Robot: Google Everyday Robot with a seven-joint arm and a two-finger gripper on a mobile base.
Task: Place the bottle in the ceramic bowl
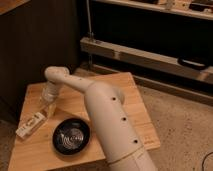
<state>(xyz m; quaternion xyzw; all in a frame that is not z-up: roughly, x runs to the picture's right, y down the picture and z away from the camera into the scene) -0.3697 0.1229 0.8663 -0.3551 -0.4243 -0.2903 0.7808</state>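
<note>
Currently the gripper (48, 106) hangs with fingers spread, empty, just above the flat cream bottle (32, 124) lying near the table's (125, 87) left edge, beside the glossy black ringed ceramic bowl (71, 136).

On the wooden table (115, 87), the tool (48, 106) hangs with fingers apart just above the cap end of the bottle (31, 124), which lies flat left of the black ceramic bowl (71, 136).

A cream-white bottle (32, 124) with a pale label, beside a glossy black bowl (71, 136) patterned with rings. The translucent grey gripper (48, 106) hangs over a light wooden table (125, 95). White arm (107, 115).
</note>
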